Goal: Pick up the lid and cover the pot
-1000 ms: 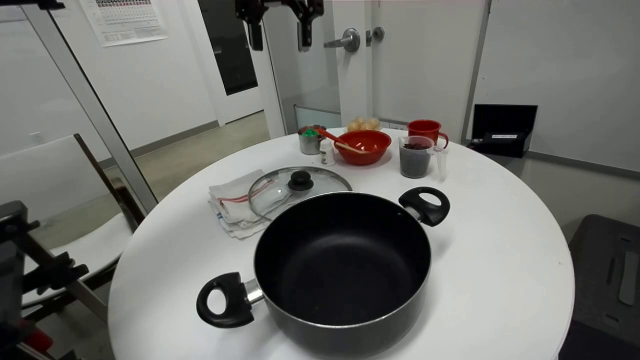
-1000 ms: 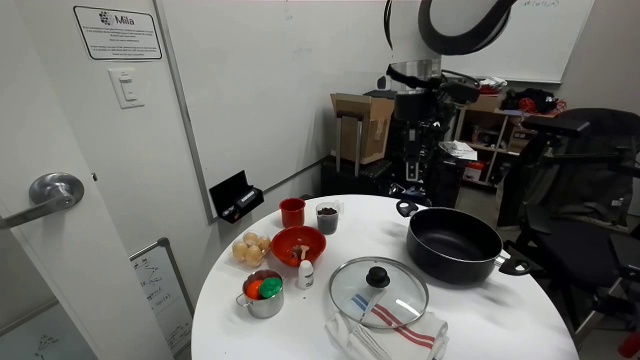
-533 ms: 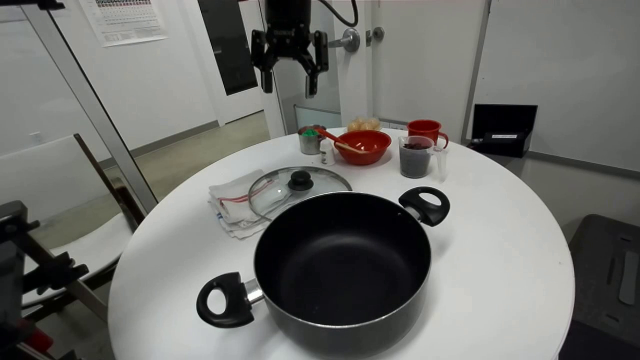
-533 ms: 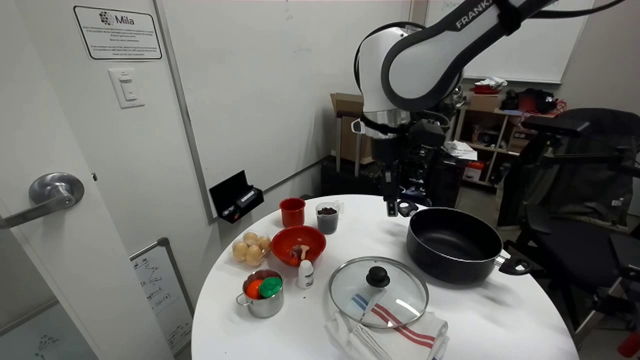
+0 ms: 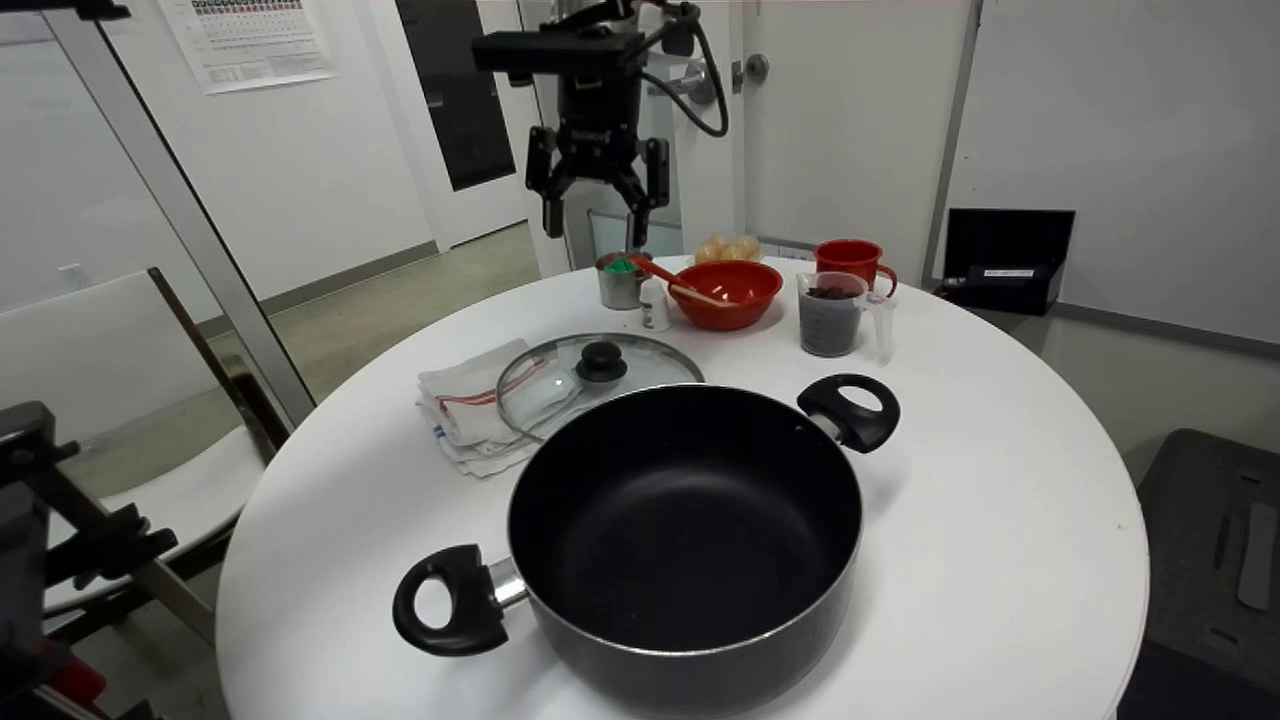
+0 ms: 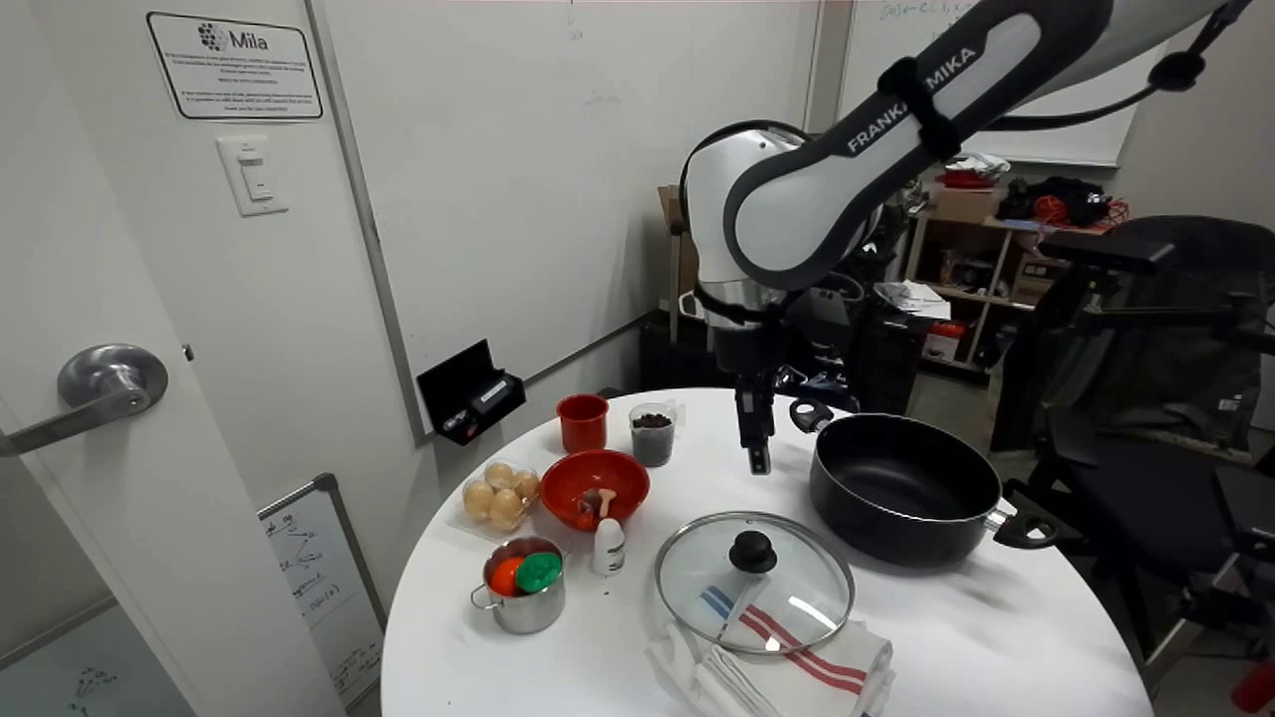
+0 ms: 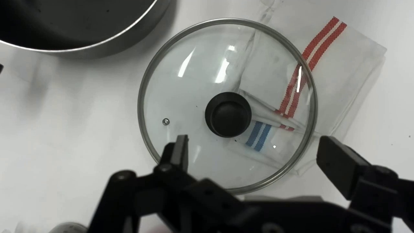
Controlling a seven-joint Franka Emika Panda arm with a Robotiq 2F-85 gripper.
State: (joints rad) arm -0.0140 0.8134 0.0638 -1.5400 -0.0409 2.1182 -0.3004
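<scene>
The lid, clear glass with a metal rim and black knob, lies partly on a folded striped towel in both exterior views [image 5: 650,362] [image 6: 697,563]. It fills the middle of the wrist view [image 7: 228,115]. The pot, wide and black with two loop handles, stands uncovered beside the lid in both exterior views [image 5: 700,675] [image 6: 887,533]. Its edge shows at the wrist view's top left [image 7: 97,48]. My gripper is open and empty, above the table in both exterior views [image 5: 595,240] [image 6: 759,466]. In the wrist view its fingers [image 7: 254,140] stand wide apart, with the knob ahead of them.
A red bowl [image 6: 598,478] with utensils, a white bottle [image 6: 609,548], a steel cup [image 6: 528,612], an egg pack [image 6: 501,495], a measuring cup [image 6: 652,443] and a red cup [image 6: 583,423] stand near the lid. The striped towel [image 6: 797,682] lies partly under it.
My gripper has come down from high above the table, and moved toward the lid's side. It stays open. The lid, pot and other things have not moved.
</scene>
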